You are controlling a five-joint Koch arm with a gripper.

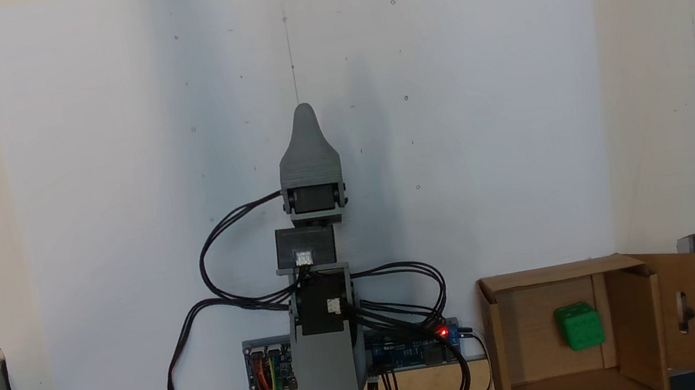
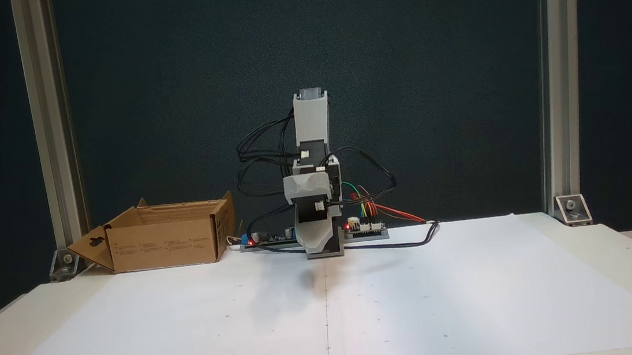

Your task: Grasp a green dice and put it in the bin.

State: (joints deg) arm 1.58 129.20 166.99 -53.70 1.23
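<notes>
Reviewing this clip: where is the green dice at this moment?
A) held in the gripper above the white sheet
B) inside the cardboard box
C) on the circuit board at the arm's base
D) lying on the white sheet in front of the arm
B: in a fixed view the green dice lies inside the cardboard box, against its inner surface, apart from the gripper.

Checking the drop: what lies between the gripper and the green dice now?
In a fixed view, the bin's cardboard wall and bare white paper separate gripper from green dice, which lies inside.
</notes>
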